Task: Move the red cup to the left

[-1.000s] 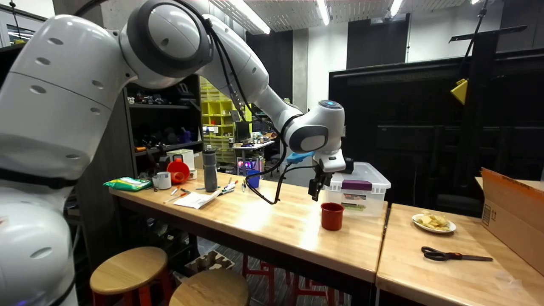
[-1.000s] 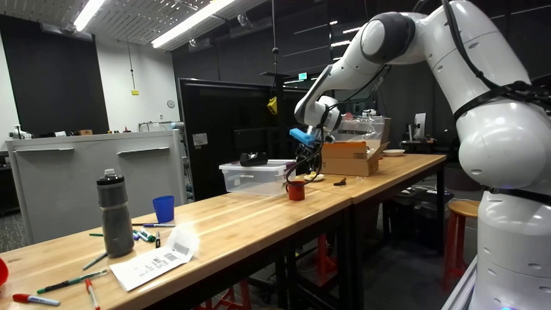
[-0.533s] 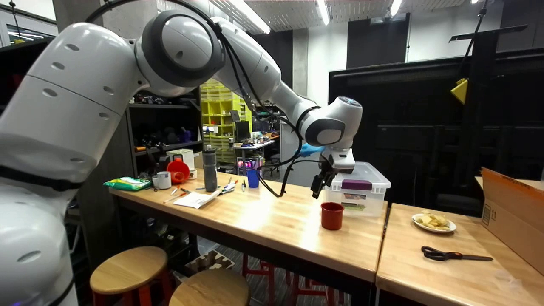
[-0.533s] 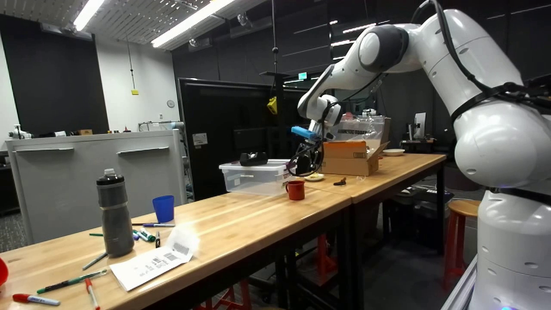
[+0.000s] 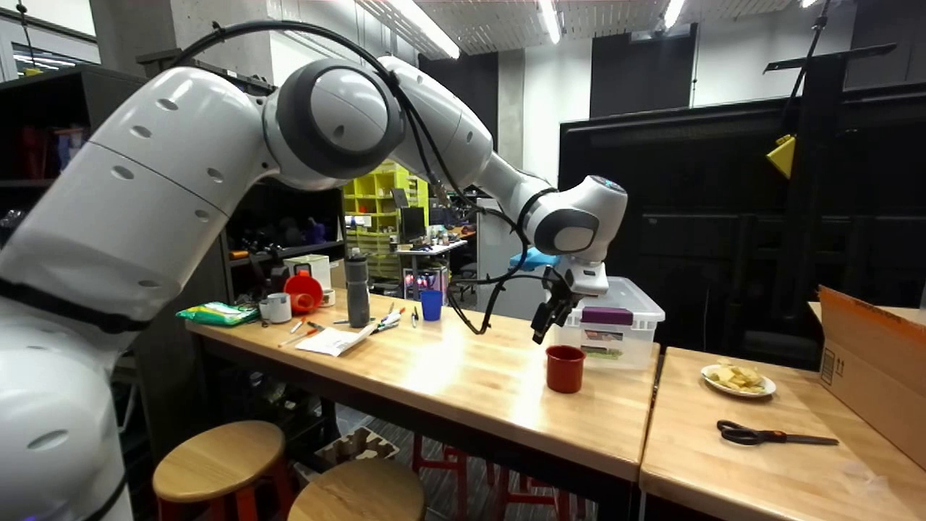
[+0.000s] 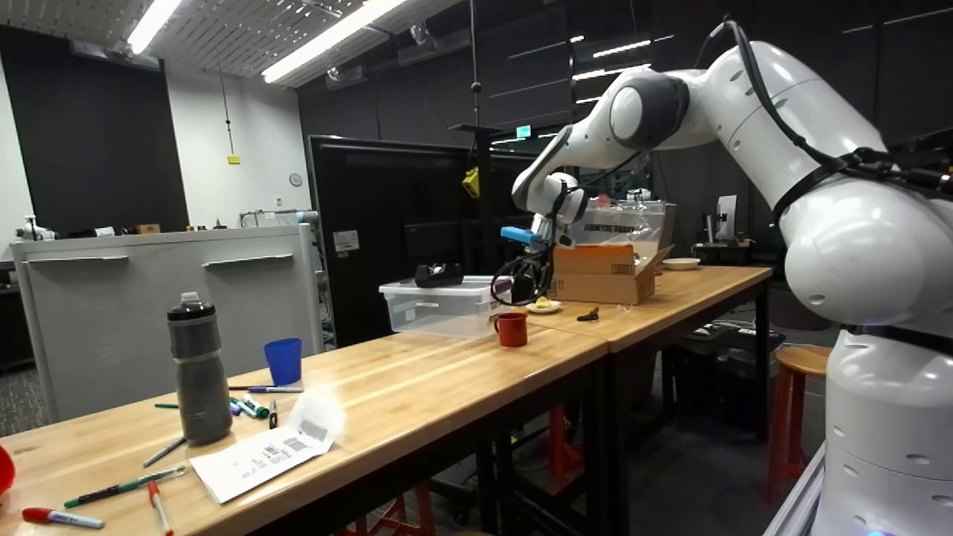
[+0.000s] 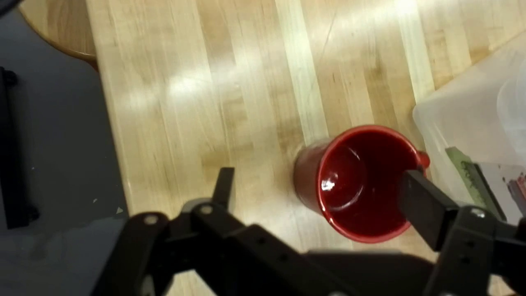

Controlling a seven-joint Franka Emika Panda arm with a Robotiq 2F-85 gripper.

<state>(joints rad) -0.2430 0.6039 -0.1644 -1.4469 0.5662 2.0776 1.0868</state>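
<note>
I have the end effector (image 7: 318, 181) in the air near the clear storage box (image 6: 447, 316), its 2 fingers (image 7: 427, 205) spread wide and holding nothing; lower down, the red cup (image 7: 357, 185) stands upright on the worktop (image 5: 470, 376), just beside the box, its handle (image 7: 424, 159) turned towards the box; in my wrist view 1 finger overlaps the cup on the box side, while the other shows over the worktop on the side away from the box; a black tape dispenser (image 6: 439, 275) sits on top of the box; I can see the blue cup (image 6: 283, 361) and the grey bottle (image 6: 199, 372) well apart from the box, the bottle the farther; a plate (image 5: 770, 387) of yellow food (image 5: 736, 377) is near the box.
</note>
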